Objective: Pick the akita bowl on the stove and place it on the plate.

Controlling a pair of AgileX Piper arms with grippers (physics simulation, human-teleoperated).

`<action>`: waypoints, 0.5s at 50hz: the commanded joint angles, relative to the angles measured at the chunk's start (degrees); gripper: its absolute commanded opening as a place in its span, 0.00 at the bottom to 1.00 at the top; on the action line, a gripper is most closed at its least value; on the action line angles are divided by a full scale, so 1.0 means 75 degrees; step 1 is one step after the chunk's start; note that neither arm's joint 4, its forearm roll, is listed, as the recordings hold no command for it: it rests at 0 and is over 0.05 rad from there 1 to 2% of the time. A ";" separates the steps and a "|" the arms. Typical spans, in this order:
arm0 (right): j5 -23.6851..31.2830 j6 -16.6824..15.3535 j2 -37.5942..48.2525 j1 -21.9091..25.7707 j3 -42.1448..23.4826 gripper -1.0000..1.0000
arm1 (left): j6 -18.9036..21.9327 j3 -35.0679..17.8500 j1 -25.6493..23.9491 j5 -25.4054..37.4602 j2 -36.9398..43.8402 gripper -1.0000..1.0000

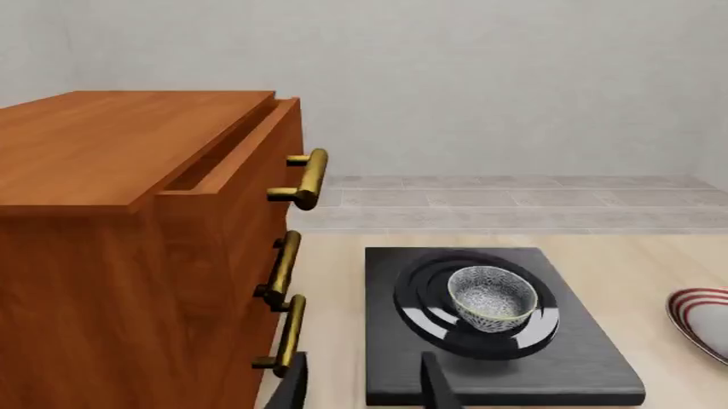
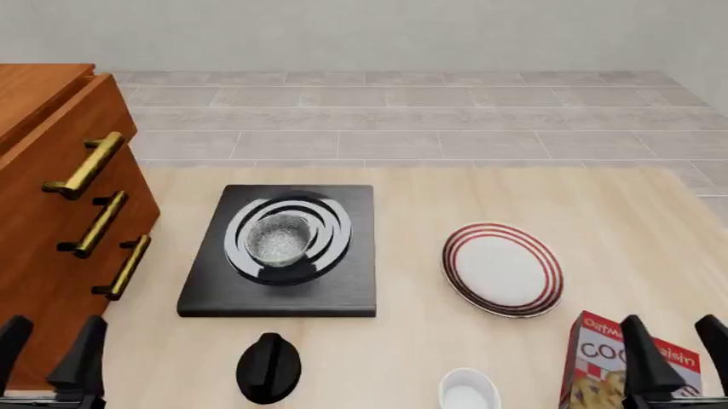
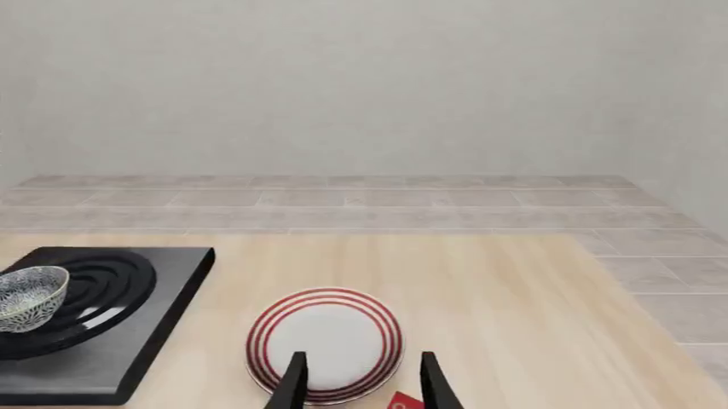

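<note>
The akita bowl (image 2: 280,239) (image 1: 493,296) (image 3: 26,297), speckled grey-white inside, sits upright on the ringed middle of the black stove (image 2: 216,285) (image 1: 580,358) (image 3: 170,281). To its right lies the red-ringed white plate (image 2: 502,269) (image 3: 326,342) (image 1: 703,319), with nothing on it. My left gripper (image 2: 48,345) (image 1: 364,383) hangs open at the table's near left edge, well short of the stove. My right gripper (image 2: 674,345) (image 3: 358,383) is open at the near right, above the cereal box and short of the plate. Neither holds anything.
A wooden drawer cabinet (image 2: 63,170) (image 1: 125,213) with brass handles stands left of the stove. A black round knob (image 2: 268,367) and a plain white small bowl (image 2: 469,392) lie near the front edge. A red cereal box (image 2: 598,366) lies under the right gripper.
</note>
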 commanded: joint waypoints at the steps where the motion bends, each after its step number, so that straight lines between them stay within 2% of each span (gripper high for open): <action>1: 0.0032 -0.0054 0.0055 0.0087 -0.0062 1.00 | 0.0000 0.0000 0.0000 0.0000 0.0000 1.00; 11: 0.0179 -0.0139 0.0041 0.0131 -0.0183 1.00 | 0.0000 0.0000 0.0000 0.0000 0.0000 1.00; 13: 0.0299 -0.0423 0.0058 0.0153 -0.0222 1.00 | 0.0000 0.0000 0.0000 0.0000 0.0000 1.00; 16: 0.0334 -0.0271 0.0011 0.0252 -0.0273 1.00 | 0.0000 0.0000 0.0000 0.0000 0.0000 1.00; 25: 0.0990 -0.0426 -0.0016 0.0690 -0.1091 1.00 | 0.0000 0.0000 0.0000 0.0000 0.0000 1.00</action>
